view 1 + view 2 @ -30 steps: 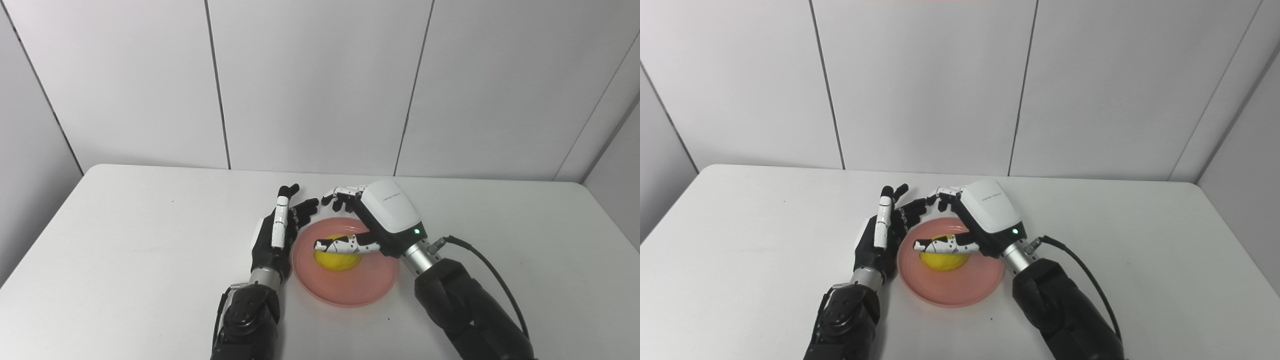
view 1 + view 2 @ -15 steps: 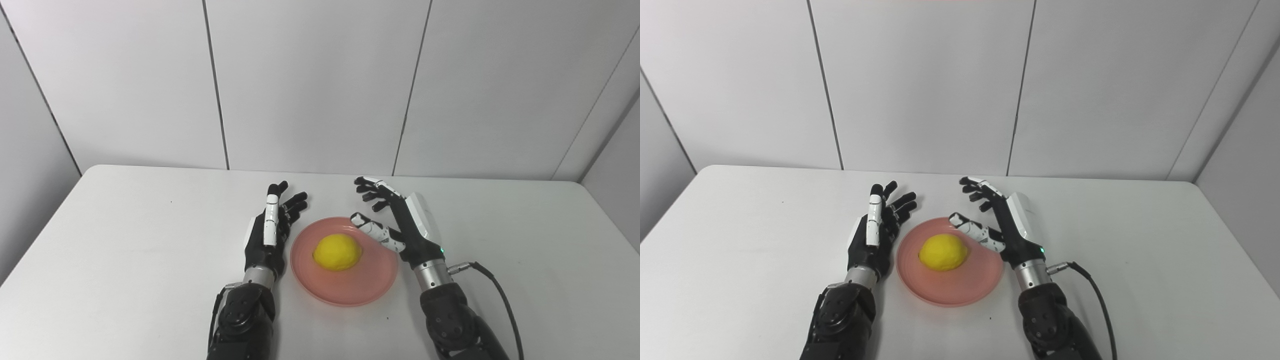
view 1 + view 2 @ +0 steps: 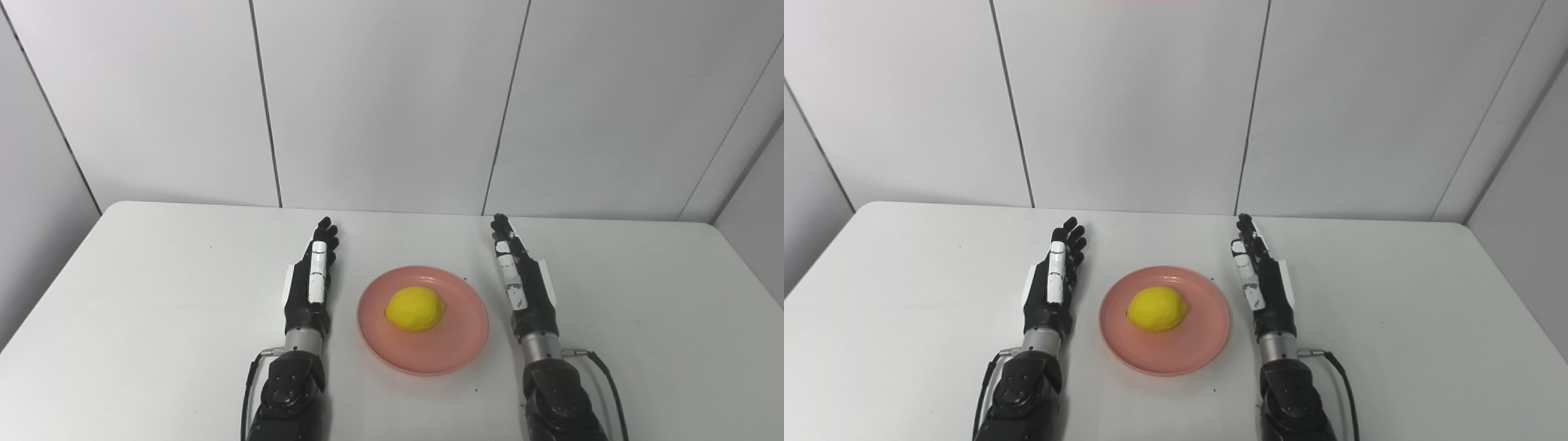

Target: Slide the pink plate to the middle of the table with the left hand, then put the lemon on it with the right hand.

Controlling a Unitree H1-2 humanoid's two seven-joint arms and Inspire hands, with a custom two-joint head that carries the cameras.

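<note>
1. Bench [image 3: 153, 294]: white top, backed by grey wall panels.
2. Pink plate [image 3: 453, 349]: round, lying flat near the middle of the bench, between the two arms.
3. Lemon [image 3: 414, 309]: yellow, resting on the pink plate, a little toward its far-left part; nothing touches it.
4. Left robot hand [image 3: 309, 285]: just beside the plate's left rim, apart from it, fingers straight and pointing toward the wall; empty and extended.
5. Right robot hand [image 3: 523, 285]: just beside the plate's right rim, apart from it, turned edge-on, fingers straight and pointing toward the wall; empty and extended.
6. Cable [image 3: 603, 370]: black, running from the right wrist toward the bottom edge.
</note>
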